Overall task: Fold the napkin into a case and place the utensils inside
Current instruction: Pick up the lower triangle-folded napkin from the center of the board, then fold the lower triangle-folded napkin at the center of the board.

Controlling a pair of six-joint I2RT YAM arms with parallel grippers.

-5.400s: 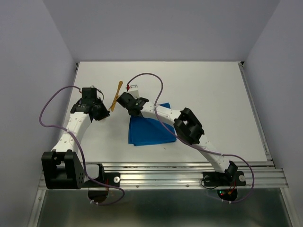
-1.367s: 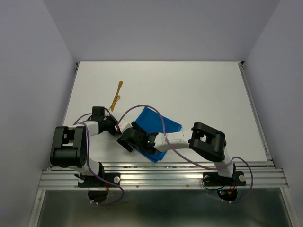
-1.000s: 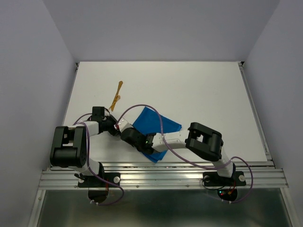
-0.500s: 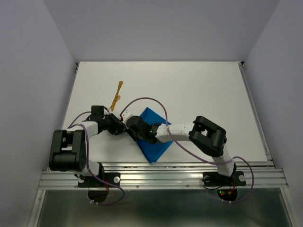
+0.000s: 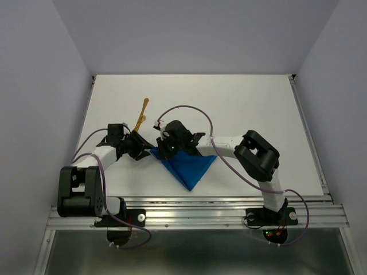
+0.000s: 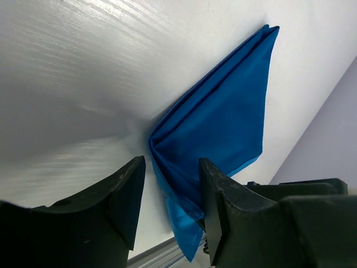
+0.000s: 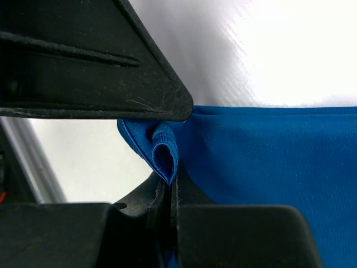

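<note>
The bright blue napkin (image 5: 188, 166) lies folded as a triangle, its point toward the near edge. My right gripper (image 5: 163, 149) is at the napkin's far left corner, shut on a rolled bit of hem (image 7: 165, 151). The left gripper (image 5: 144, 151) sits just left of that corner. Its fingers (image 6: 129, 187) stand apart, with the napkin's (image 6: 223, 120) corner lying loose between them, against the right finger. The golden-orange utensils (image 5: 141, 116) lie together on the table beyond the left gripper, clear of the cloth. No finished case shows.
The white table (image 5: 252, 114) is bounded by a metal rail (image 5: 200, 209) at the near edge and grey walls on three sides. The right arm's purple cable (image 5: 189, 109) loops above the napkin's far side.
The right gripper has shut on the napkin's edge and carried it away from the near edge, reshaping the cloth into a triangle. The left gripper has opened and let go of the cloth.
</note>
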